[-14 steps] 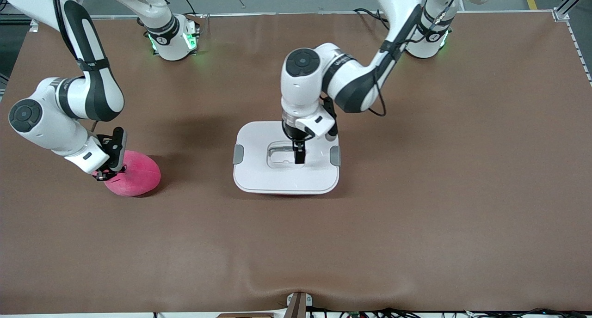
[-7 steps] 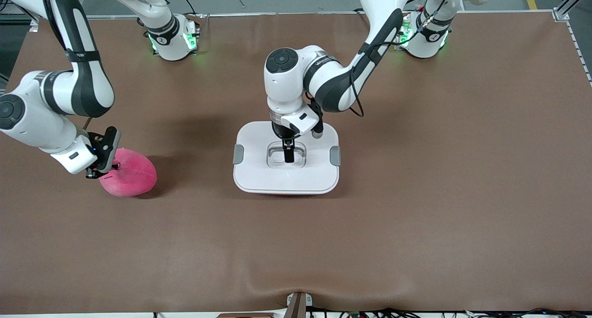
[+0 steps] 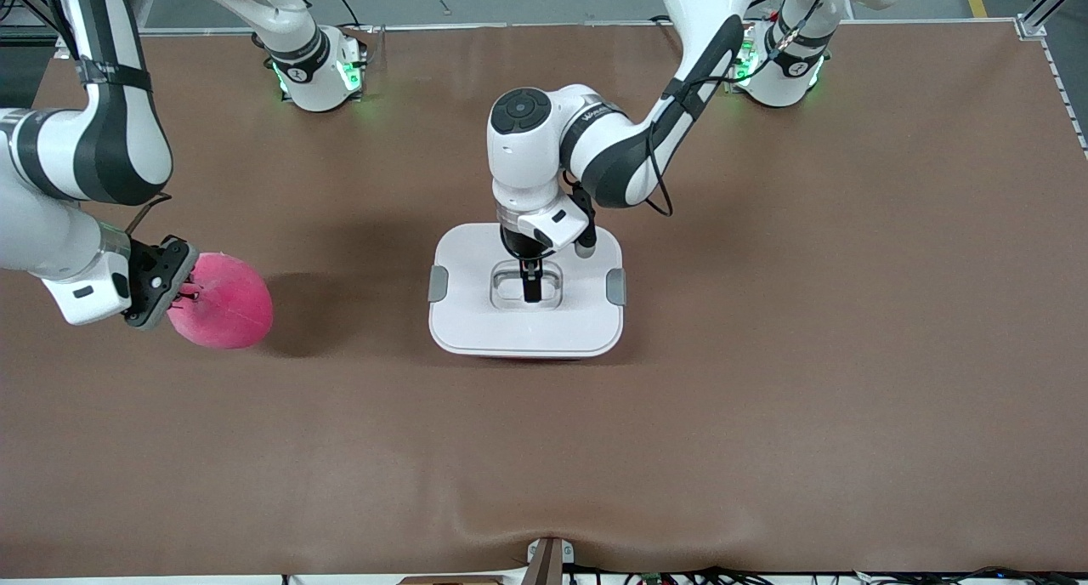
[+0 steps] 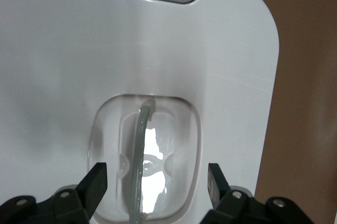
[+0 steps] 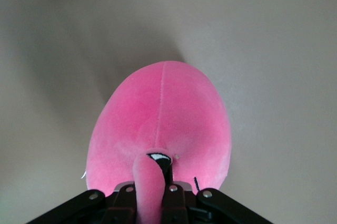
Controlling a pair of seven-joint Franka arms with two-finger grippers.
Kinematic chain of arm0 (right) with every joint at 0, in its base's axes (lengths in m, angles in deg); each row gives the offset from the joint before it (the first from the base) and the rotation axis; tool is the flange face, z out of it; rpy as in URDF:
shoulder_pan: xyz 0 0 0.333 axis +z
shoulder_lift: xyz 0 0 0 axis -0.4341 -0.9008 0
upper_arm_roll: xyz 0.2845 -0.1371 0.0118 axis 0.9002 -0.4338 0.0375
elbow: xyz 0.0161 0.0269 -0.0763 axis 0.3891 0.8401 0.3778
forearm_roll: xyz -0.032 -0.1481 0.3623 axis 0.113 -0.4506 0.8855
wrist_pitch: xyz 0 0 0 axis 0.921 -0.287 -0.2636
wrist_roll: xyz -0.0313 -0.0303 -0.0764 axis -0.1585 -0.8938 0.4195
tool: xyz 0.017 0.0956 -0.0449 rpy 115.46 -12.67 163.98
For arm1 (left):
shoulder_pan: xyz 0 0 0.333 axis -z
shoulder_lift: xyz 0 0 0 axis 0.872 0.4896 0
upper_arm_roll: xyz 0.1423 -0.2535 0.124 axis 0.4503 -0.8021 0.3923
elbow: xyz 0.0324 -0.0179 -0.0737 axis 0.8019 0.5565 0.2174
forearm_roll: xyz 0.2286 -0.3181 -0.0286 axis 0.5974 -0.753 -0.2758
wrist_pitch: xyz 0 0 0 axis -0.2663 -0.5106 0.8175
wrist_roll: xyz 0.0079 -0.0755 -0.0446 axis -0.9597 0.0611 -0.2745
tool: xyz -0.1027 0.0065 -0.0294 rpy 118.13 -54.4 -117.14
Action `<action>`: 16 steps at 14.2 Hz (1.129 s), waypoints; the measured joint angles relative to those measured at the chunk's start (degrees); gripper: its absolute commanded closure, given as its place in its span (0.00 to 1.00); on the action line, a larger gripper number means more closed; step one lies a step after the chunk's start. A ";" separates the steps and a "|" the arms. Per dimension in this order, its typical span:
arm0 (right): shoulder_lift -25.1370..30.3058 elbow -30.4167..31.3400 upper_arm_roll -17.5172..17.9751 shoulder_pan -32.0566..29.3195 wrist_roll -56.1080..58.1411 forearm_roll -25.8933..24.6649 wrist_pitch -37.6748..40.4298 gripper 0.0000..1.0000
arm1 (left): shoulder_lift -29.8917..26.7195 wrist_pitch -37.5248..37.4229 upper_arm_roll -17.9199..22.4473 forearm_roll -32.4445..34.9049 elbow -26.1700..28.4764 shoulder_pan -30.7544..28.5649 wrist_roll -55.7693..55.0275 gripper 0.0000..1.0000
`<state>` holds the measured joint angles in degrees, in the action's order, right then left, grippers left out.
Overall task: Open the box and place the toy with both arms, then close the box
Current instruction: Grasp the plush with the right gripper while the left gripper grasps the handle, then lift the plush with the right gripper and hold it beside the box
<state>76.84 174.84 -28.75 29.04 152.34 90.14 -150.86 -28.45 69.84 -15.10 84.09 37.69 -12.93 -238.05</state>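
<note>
The box (image 3: 476, 317) stands at the table's middle, its white lid on and a grey clip (image 3: 437, 283) at each end. My left gripper (image 3: 530, 286) is low over the lid's clear recessed handle (image 3: 510, 289). In the left wrist view it (image 4: 156, 176) is open, with its fingers apart on either side of the handle bar (image 4: 141, 150). My right gripper (image 3: 174, 294) is shut on an ear of the pink plush toy (image 3: 225, 303) and holds it just above the table, toward the right arm's end. In the right wrist view the toy (image 5: 163, 113) hangs from the gripper (image 5: 152, 192).
The brown table mat (image 3: 765, 355) is bare around the box. The toy's shadow (image 3: 314, 309) lies on the mat between toy and box. The arm bases (image 3: 319, 70) stand along the edge farthest from the front camera.
My right gripper has raised the toy off the table and drawn it toward the right arm's end. My left gripper slid along the lid to the middle of the handle, then stayed.
</note>
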 measured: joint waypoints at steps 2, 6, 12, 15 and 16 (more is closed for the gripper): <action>0.00 -1.99 0.16 0.97 -6.79 0.13 4.18 1.00 | 0.22 0.82 0.00 0.08 0.05 0.01 0.77 0.17; 0.00 -4.32 0.47 2.87 -19.40 3.46 9.96 1.00 | 0.51 1.16 0.00 0.42 0.12 -0.05 2.50 0.27; 0.00 -5.06 0.57 2.94 -32.04 8.14 13.29 1.00 | 0.56 1.17 0.00 0.52 0.14 -0.07 2.57 0.56; 0.00 -6.46 0.70 3.90 -37.86 8.86 14.90 1.00 | 0.56 1.17 0.00 0.52 0.14 -0.09 2.48 0.57; 0.00 -7.11 0.73 4.51 -39.80 8.98 15.58 1.00 | 0.56 1.17 0.00 0.52 0.14 -0.10 2.46 0.61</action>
<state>76.84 167.73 -28.02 33.55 112.55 99.12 -135.28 -27.89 71.01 -15.10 84.61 37.84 -13.03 -235.59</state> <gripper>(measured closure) 0.877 0.573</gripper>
